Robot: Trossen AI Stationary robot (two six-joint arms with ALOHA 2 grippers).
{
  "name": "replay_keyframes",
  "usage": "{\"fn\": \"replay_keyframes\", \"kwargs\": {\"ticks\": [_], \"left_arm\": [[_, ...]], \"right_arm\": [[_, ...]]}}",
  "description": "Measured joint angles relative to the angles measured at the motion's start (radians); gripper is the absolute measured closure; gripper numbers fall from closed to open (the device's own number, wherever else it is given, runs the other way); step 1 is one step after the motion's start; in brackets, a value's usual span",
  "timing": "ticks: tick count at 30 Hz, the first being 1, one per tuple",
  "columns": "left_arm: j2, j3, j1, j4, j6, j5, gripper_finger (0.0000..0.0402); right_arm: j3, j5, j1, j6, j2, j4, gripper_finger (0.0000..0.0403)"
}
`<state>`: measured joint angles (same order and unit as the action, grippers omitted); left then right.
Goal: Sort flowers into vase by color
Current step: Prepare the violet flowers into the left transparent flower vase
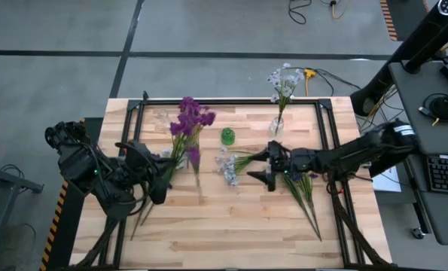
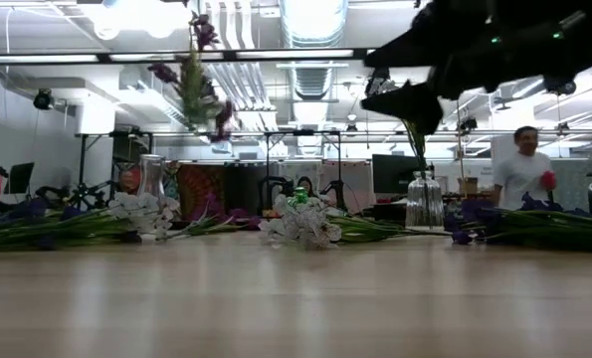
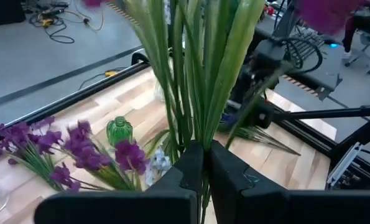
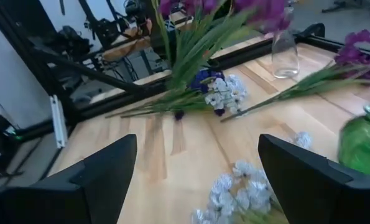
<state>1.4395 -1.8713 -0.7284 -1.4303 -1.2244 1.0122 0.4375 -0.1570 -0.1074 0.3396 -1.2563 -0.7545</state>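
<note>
- Table point(image 1: 231, 226): pale wood planks with a black rail along the edges. The half toward 6 o'clock is bare but for some long stems; most objects sit in the 12 o'clock half.
- Left gripper point(image 1: 163, 175) at about 9 o'clock of the table centre, fingers closed on a magenta flower point(image 1: 192, 119). The left wrist view shows several flat green stems point(image 3: 191, 81) pinched between the dark fingers; the blossoms are raised above the table.
- Right gripper point(image 1: 267, 164) at about 3 o'clock of centre, jaws spread wide and empty, just beside a pale white-blue sprig point(image 1: 225, 167) lying flat on the wood.
- Vases, three counted: a clear glass one point(image 1: 276, 126) toward 1 o'clock holding white-blue flowers point(image 1: 284, 79) upright; a small green glass bottle point(image 1: 227, 136) at 12 o'clock, apart from both grippers; a second clear one point(image 2: 151, 177) shows in the low view, on the magenta side.
- Loose stems point(image 1: 305, 197) lie toward 4 o'clock under the right arm; their number cannot be told.
- More magenta sprigs point(image 3: 79, 152) lie on the table near the green bottle.
- A person point(image 2: 522, 177) stands in the room behind.
</note>
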Motion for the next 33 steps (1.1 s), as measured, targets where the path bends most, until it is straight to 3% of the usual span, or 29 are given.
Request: {"fn": "replay_keyframes", "kwargs": {"ticks": [13,19,27,33], "left_arm": [[0.002,0.002,-0.008,0.095,0.075,0.014,0.0401],[0.002,0.002,-0.008,0.137,0.128,0.019,0.0401],[0.002,0.002,-0.008,0.144,0.147,0.026,0.0402],[0.002,0.002,-0.010,0.145,0.151,0.026,0.0402]], "right_arm": [[0.261,0.002,-0.011,-0.150,-0.289,-0.002,0.0076],[0.383,0.151,-0.023,-0.202,-0.418,-0.001,0.0076],[0.497,0.152,-0.024,-0.202,-0.484,0.208,0.0076],[0.562,0.073,-0.026,-0.225,-0.500,0.364,0.0087]]}}
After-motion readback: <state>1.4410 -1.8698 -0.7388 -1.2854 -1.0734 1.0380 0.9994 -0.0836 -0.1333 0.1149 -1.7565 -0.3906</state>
